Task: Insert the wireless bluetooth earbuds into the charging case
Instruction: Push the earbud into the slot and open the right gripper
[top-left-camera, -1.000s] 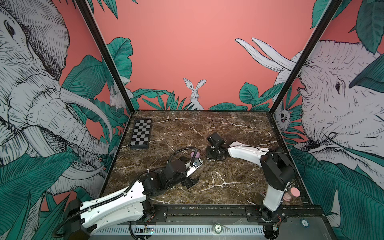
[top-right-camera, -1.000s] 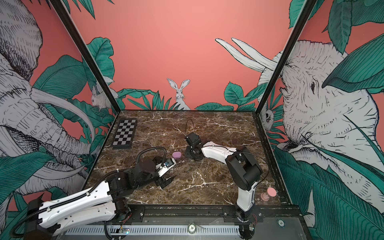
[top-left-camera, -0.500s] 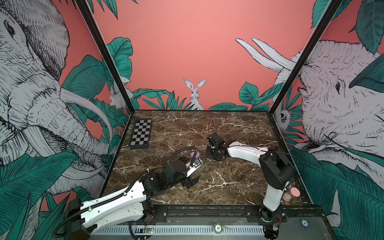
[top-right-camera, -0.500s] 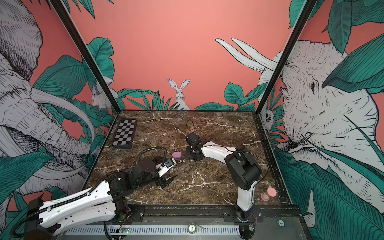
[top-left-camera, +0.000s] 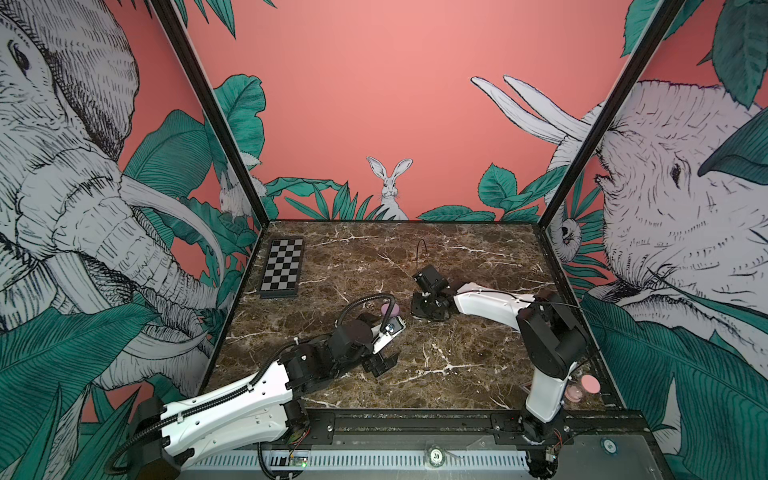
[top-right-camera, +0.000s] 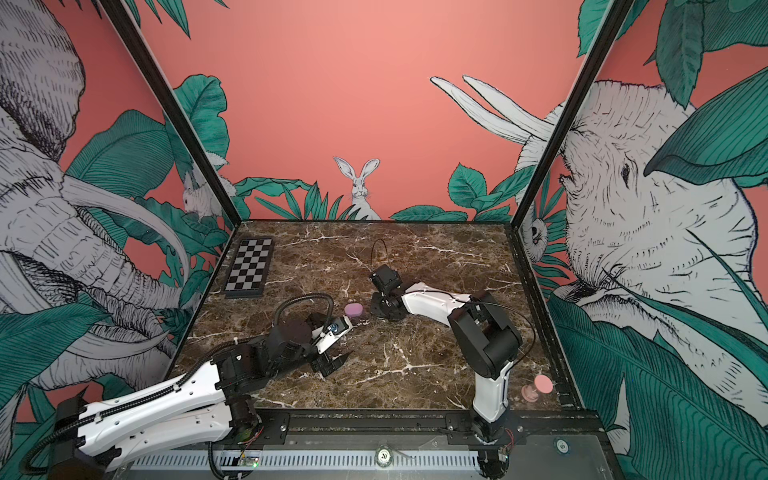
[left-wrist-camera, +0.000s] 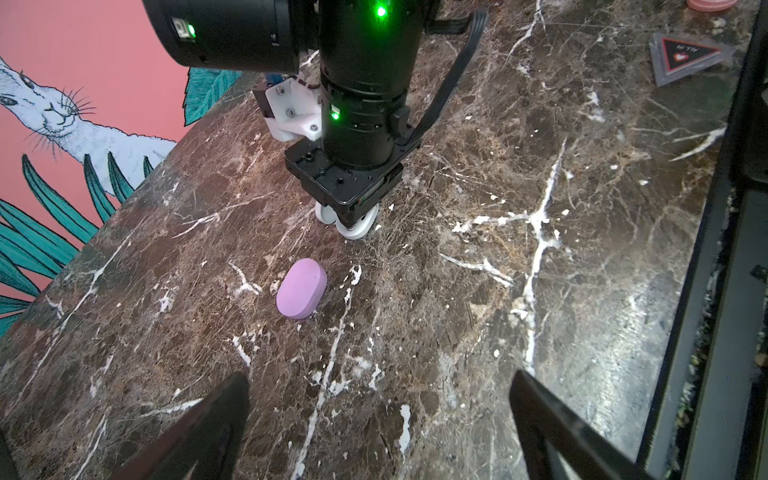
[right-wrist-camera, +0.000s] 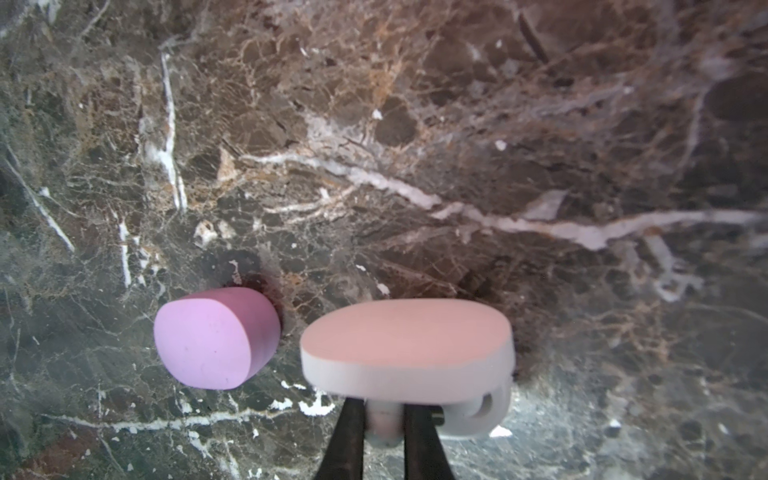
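White plastic, probably an earbud (right-wrist-camera: 384, 430), is clamped by the right gripper (right-wrist-camera: 384, 409) at the open white case (right-wrist-camera: 407, 336); seating is judged unfinished. The lilac case (right-wrist-camera: 216, 336) lies closed beside. The left gripper (left-wrist-camera: 380, 380) is spread, empty.

This is a robot-lab test cell, not a lived-in room. A marble-patterned tabletop (top-left-camera: 478, 266) is boxed in by black frame posts (top-left-camera: 217, 124) and flat panels printed with a jungle mural (an elephant (top-left-camera: 75, 187), a rabbit (top-left-camera: 390, 187)). Two white-and-black robot arms, the left arm (top-left-camera: 232, 409) and the right arm (top-left-camera: 490, 307), are mounted on a metal rail (top-left-camera: 415, 424) at the front edge, above a slotted cable duct (top-left-camera: 374, 459). A checkerboard plate (top-left-camera: 282, 270) lies near the left wall.
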